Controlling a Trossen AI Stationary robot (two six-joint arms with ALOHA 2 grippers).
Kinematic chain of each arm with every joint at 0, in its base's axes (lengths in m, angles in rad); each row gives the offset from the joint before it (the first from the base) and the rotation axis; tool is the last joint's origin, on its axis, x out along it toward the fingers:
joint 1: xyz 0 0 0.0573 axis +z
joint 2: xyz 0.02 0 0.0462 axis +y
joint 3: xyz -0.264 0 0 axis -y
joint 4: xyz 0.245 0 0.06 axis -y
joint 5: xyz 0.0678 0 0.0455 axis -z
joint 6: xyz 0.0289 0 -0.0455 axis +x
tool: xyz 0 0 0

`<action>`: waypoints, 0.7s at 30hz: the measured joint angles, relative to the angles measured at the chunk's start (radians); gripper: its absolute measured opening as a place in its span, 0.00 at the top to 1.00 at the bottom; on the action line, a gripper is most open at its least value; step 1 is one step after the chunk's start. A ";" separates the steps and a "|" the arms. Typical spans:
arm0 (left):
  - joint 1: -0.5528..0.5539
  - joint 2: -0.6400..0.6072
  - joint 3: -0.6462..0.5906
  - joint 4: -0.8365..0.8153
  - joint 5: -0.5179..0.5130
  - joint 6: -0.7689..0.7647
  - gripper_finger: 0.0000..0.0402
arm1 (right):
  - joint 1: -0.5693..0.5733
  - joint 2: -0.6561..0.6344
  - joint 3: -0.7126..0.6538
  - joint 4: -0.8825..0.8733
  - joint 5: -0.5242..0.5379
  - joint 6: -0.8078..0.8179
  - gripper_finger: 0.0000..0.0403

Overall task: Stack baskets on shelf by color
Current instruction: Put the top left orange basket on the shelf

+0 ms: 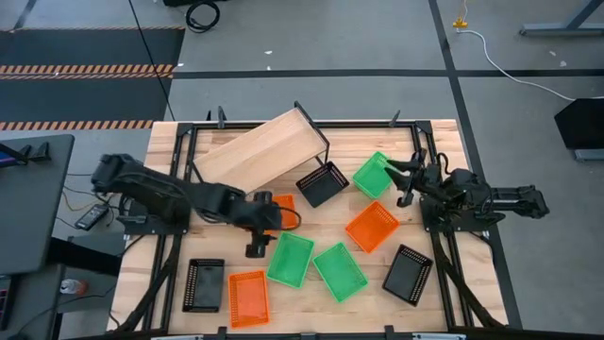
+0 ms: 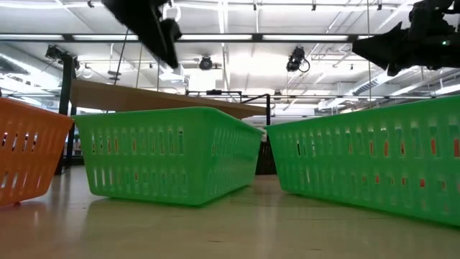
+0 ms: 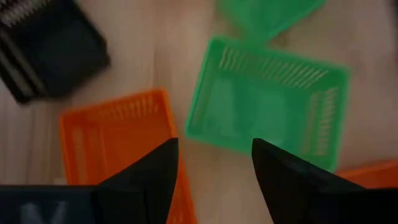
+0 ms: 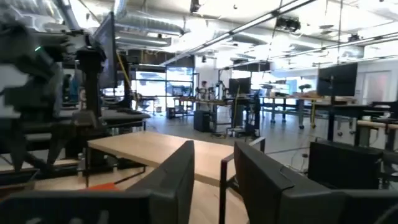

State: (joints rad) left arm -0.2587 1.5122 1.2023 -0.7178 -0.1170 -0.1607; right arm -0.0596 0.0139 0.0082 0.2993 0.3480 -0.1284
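Baskets lie scattered on the tabletop (image 1: 170,151).
Left gripper (image 1: 256,249) jaws open above an orange basket (image 1: 248,298); right gripper (image 1: 401,181) jaws open too.

Shelf (image 1: 261,148): light wood board on black frame, lying skewed at 11 o'clock on the table. Nine mesh baskets, all loose, none stacked.

Green: one (image 1: 375,175) at 2 o'clock, two at 6 o'clock, (image 1: 290,259) and (image 1: 339,270), side by side.

Orange: one (image 1: 371,227) at 3 o'clock, one (image 1: 248,297) at 7 o'clock, one (image 1: 283,202) centre, mostly hidden.

Black: (image 1: 322,183) touching the shelf's end, (image 1: 408,273) at 4 o'clock, (image 1: 204,284) at 8 o'clock.
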 joint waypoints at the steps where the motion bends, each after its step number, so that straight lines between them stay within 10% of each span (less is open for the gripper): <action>1: -0.002 0.021 0.005 -0.024 -0.011 -0.018 0.47 | -0.002 0.000 0.000 -0.006 -0.002 0.005 0.68; 21: -0.002 0.325 0.001 -0.144 -0.098 -0.234 0.51 | -0.002 0.000 0.000 -0.064 -0.054 0.065 0.62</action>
State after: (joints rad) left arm -0.2604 1.8369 1.2030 -0.8622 -0.2149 -0.3944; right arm -0.0612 0.0139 0.0082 0.2357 0.2941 -0.0631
